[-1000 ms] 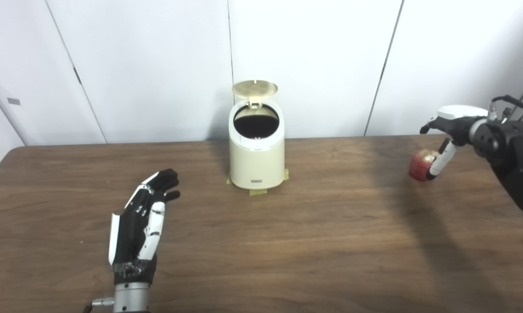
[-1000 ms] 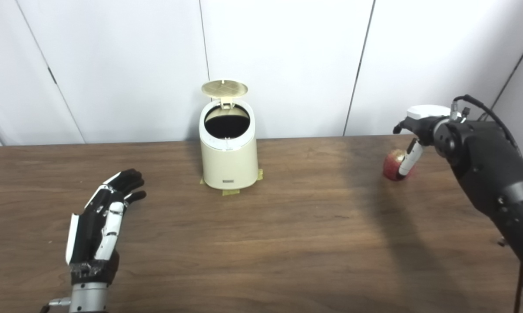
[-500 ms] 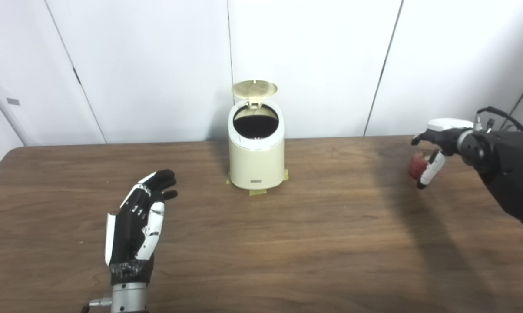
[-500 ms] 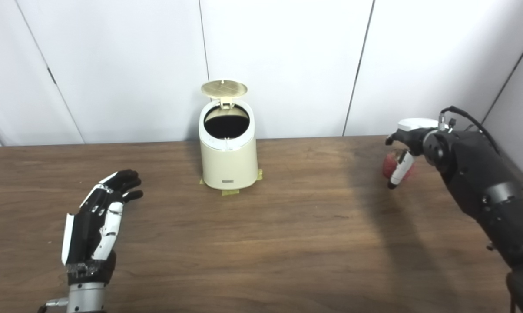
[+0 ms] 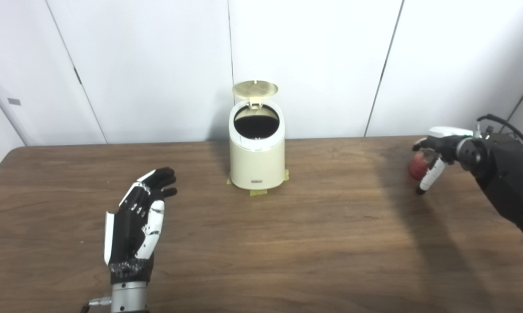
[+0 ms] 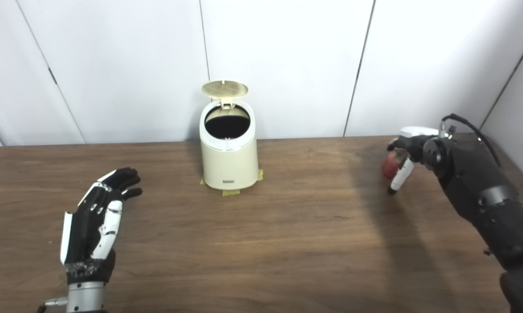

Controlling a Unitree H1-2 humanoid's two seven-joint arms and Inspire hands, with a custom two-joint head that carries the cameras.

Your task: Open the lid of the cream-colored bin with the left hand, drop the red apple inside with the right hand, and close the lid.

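- The cream-colored bin (image 5: 257, 152) stands at the far middle of the wooden counter (image 5: 287, 243), close to the white wall panels
- Its lid (image 5: 255, 88) is up, tipped back on the hinge at the far edge, and the round mouth gapes dark
- Strips of yellowish tape (image 5: 258, 191) show at the foot of the bin, on the near side and at both corners
- Over on the near left, the left hand (image 5: 136, 221) hovers with its fingers together and half curled toward the right, holding nothing, well apart from the bin
- Now to the far right: the red apple (image 6: 391, 165) is there, well away from the bin, and the right hand (image 5: 433, 154) is on top of it
- The black palm covers the top of the apple, while a white finger (image 6: 400, 175) runs down across its near side, tip pointing at the counter
- That hand is curled over the fruit, but I can't tell from here whether it truly has a firm grip
- I also can't tell whether the apple rests on the counter or hangs just above it
- The dark right arm (image 6: 483, 204) reaches in from the near right corner, with a broad shadow on the wood to its left
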